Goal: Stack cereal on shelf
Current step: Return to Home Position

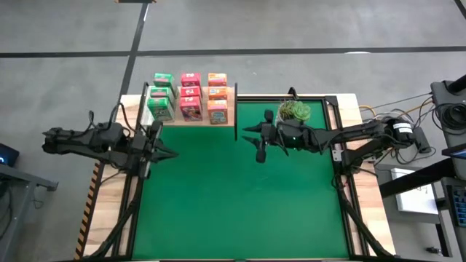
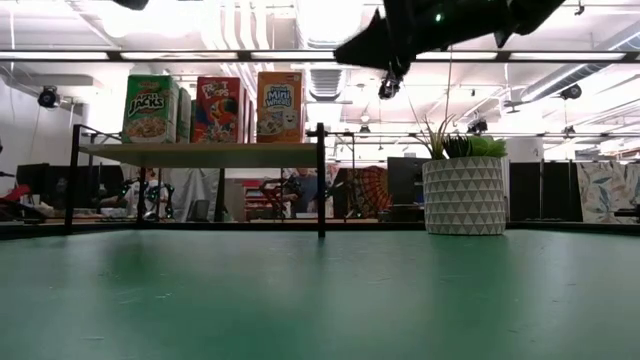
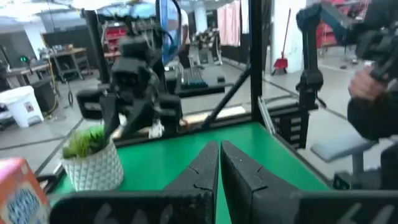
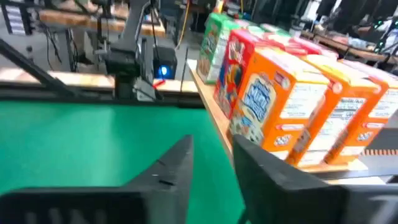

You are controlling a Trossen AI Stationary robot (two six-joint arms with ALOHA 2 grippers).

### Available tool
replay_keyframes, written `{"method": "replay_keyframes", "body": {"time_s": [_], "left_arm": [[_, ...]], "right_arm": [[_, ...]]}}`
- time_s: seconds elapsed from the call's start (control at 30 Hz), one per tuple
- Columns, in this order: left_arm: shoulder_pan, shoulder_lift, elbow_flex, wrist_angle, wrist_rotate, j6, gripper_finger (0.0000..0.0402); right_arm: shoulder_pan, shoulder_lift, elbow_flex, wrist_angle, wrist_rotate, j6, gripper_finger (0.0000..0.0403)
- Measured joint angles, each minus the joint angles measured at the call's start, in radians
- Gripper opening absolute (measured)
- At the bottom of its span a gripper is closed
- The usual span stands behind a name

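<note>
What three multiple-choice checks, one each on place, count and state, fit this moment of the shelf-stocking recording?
1. Where on the table does the shelf stand?
A. far left corner
B. near right corner
C. centre

2. How many cereal boxes are on it?
A. six
B. nine
C. twelve

3. What do the two grippers hold?
A. a box each
B. the plant pot
C. nothing

Answers:
1 A: the high view shows it at the far left corner.
2 B: there are three green, three pink and three orange.
3 C: the left gripper and the right gripper have nothing between their fingers in the wrist views.
</note>
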Motion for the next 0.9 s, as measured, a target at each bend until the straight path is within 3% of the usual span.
{"method": "replay_keyframes", "body": {"time_s": [0.23, 0.57, 0.9], "left_arm": [[-0.006, -0.148, -0.091, -0.089, -0.015, 0.010, 0.0000], [-0.005, -0.465, -0.285, -0.092, -0.014, -0.090, 0.0000], [-0.006, -0.418, -0.458, 0.081, 0.013, -0.089, 0.0000]], "right_arm": [[0.013, -0.016, -0.007, -0.025, -0.082, -0.072, 0.0017], [0.028, -0.142, -0.107, -0.024, -0.079, -0.113, 0.0009], [0.023, -0.272, -0.271, 0.043, -0.080, -0.103, 0.0009]]}}
